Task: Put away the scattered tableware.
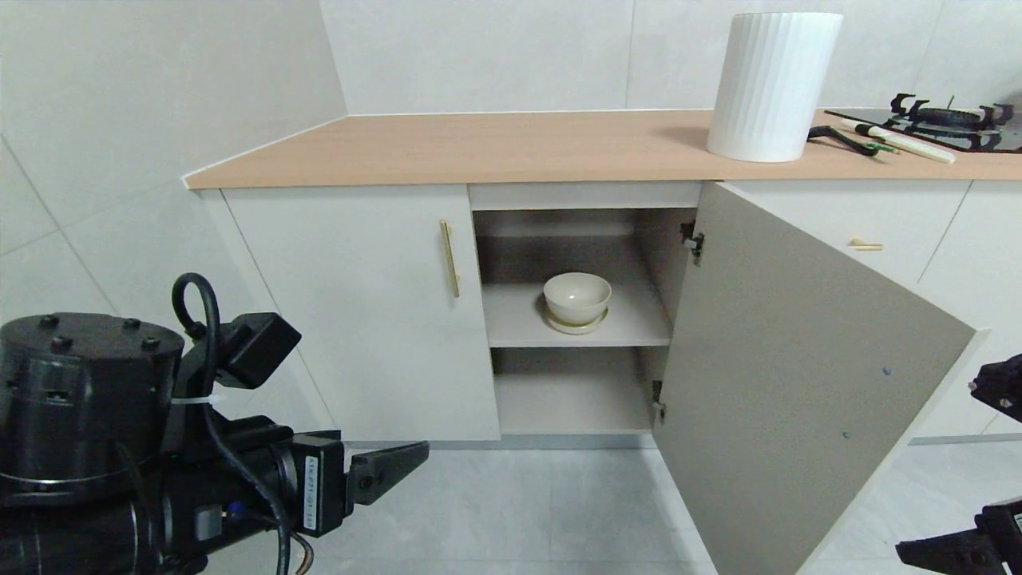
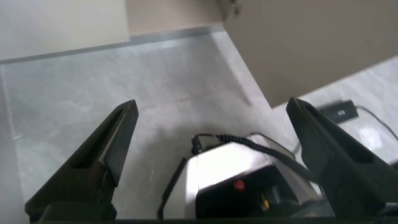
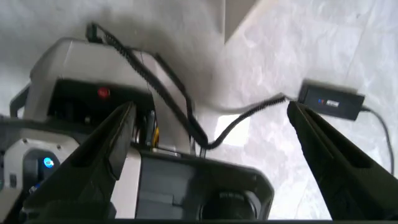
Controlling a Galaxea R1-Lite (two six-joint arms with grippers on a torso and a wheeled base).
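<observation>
A cream bowl [image 1: 577, 296] sits on a small plate [image 1: 574, 324] on the upper shelf [image 1: 519, 319] of the open cabinet. A black-handled utensil [image 1: 840, 140] and a cream-handled one [image 1: 910, 145] lie on the wooden counter [image 1: 495, 148] at the far right. My left gripper [image 1: 399, 463] hangs low at the left, well short of the cabinet; in the left wrist view the gripper [image 2: 211, 107] is open and empty above the floor. My right gripper [image 1: 938, 551] sits low at the right, and in its wrist view the gripper [image 3: 210, 109] is open and empty.
The cabinet door [image 1: 790, 375] stands swung out toward the right, between my right arm and the opening. The left door [image 1: 359, 311] with a gold handle is closed. A tall white ribbed container [image 1: 770, 84] and a stove burner [image 1: 950, 120] are on the counter. Grey tiled floor [image 1: 543, 503] lies below.
</observation>
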